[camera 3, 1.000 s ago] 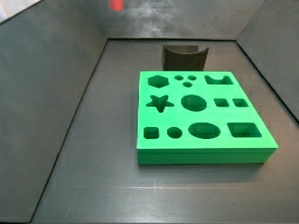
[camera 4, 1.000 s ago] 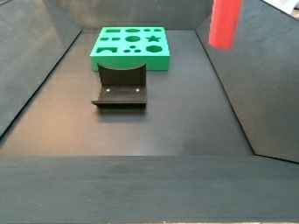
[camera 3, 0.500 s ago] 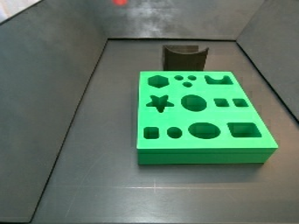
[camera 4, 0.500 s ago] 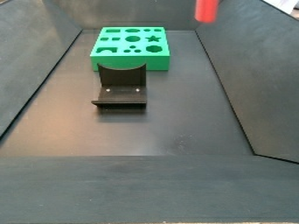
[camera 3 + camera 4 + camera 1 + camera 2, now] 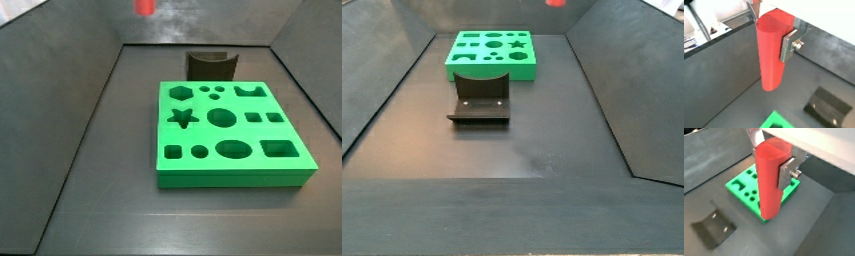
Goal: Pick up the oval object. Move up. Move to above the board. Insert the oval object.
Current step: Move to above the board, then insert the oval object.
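Note:
The oval object (image 5: 769, 55) is a tall red peg hanging upright, clamped between my gripper's (image 5: 771, 37) silver fingers (image 5: 789, 46). It shows the same way in both wrist views (image 5: 769, 183), with the gripper (image 5: 771, 163) shut on it. The green board (image 5: 739, 184) with its shaped holes lies on the floor well below and partly behind the peg. In both side views only the peg's lower tip (image 5: 144, 6) (image 5: 556, 3) shows at the top edge, and the gripper itself is out of frame. The board (image 5: 227, 181) (image 5: 529, 70) lies flat, apart from the peg.
The dark fixture (image 5: 210, 65) stands on the floor a little way off one side of the board, also seen in the other views (image 5: 480, 100) (image 5: 714, 225) (image 5: 827, 105). Sloping dark walls close in the floor on all sides.
The peg has risen with the gripper and drifted sideways toward the board's side. In a side view it went from a long red bar to just a tip at the top edge.

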Available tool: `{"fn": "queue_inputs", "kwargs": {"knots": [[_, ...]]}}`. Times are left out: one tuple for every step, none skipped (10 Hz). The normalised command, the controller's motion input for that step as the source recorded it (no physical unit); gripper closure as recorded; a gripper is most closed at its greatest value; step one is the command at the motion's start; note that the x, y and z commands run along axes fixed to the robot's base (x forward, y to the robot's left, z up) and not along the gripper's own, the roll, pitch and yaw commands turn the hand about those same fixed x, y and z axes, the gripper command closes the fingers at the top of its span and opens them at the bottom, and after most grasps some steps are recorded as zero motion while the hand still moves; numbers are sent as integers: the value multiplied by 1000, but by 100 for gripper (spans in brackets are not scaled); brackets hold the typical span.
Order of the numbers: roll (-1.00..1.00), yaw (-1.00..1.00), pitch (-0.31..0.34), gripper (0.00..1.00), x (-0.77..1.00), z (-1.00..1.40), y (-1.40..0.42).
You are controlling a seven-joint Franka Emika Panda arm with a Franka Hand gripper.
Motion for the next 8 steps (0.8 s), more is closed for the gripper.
{"fn": "queue_inputs", "kwargs": {"knots": [[-15, -2, 87, 100, 331, 96, -1000], [8, 1, 101, 100, 348, 102, -1000], [16, 7, 112, 100, 368, 106, -1000], [34, 10, 129, 100, 384, 101, -946], [64, 8, 148, 100, 285, 65, -571], [76, 8, 153, 100, 211, 41, -324], [64, 7, 131, 100, 153, 31, -194], [10, 0, 0, 100, 0, 0, -26]]}}
